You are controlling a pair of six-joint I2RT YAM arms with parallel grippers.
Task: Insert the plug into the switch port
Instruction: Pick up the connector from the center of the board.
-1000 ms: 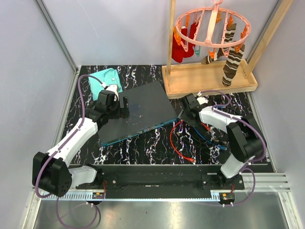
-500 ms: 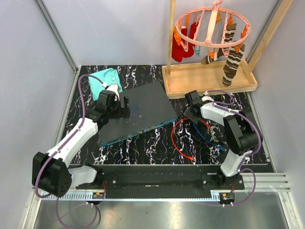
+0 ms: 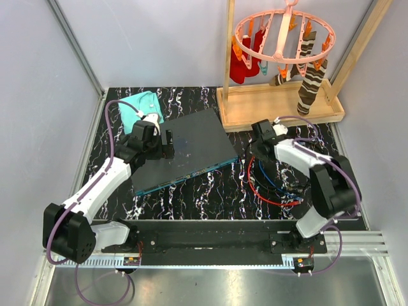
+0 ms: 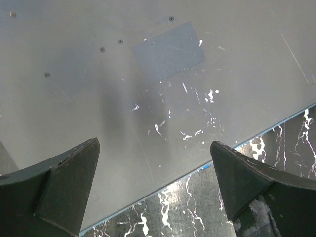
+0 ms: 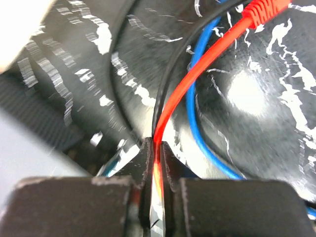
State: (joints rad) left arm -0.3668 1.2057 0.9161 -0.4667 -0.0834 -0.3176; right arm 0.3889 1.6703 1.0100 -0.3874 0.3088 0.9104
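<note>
Where right jaws pinch, slim red cable (image 5: 212,55)

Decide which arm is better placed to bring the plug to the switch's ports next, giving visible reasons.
Right. The right gripper is shut on the red cable, close to the right corner of the switch. The left gripper is open above the switch's flat top, holding nothing.

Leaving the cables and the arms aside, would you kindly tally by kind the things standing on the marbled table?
switch: 1
folded teal cloth: 1
wooden drying stand: 1
Total: 3
</note>
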